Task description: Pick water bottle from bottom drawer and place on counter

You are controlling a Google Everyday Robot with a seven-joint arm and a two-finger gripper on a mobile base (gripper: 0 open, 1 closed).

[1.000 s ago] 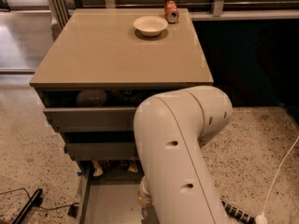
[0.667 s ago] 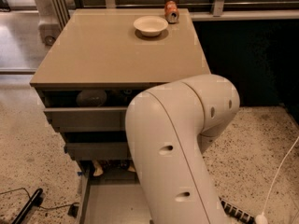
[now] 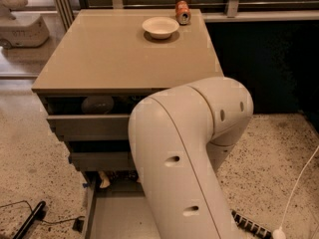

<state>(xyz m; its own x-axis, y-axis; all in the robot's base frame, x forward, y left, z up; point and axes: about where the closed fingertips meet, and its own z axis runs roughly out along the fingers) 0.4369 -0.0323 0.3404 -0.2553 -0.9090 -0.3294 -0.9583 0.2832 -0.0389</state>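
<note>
The counter (image 3: 114,54) is the beige top of the grey cabinet. The bottom drawer (image 3: 112,218) is pulled out, and I see the left part of its flat grey floor. My cream arm (image 3: 184,153) fills the foreground and covers the drawer's right side. The water bottle is hidden. My gripper is out of sight, below or behind the arm. A small pale thing (image 3: 103,179) lies at the drawer's back left; I cannot tell what it is.
A white bowl (image 3: 160,27) and an orange-red soda can (image 3: 182,12) stand at the counter's far edge. The two upper drawers (image 3: 89,126) are slightly open. A black cable (image 3: 27,223) lies on the floor at the left, a white cable (image 3: 299,183) at the right.
My arm's bulk has risen and spread to the left, covering more of the drawer fronts and the bottom drawer. Nothing on the counter has moved.
</note>
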